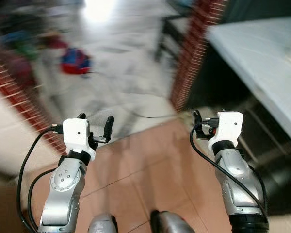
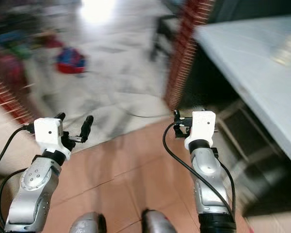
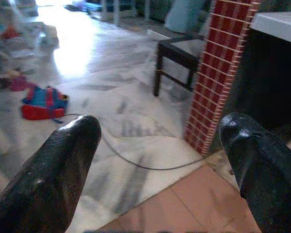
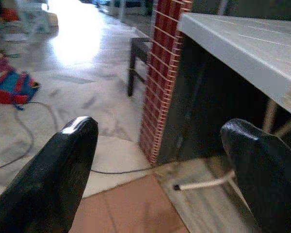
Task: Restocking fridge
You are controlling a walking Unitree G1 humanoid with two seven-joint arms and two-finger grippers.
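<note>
Both arms are raised in front of me over the floor, and the head views are blurred. My left gripper is open with nothing between its fingers; past its two black fingers I see marble floor. My right gripper is also open and empty, close to a red brick pillar and the white counter. No fridge or stock item can be made out.
The brick pillar stands ahead on the right with the pale counter beyond it. A dark stool sits behind the pillar. A red and blue bag and a thin cable lie on the marble floor. A brick-edged wall runs along the left.
</note>
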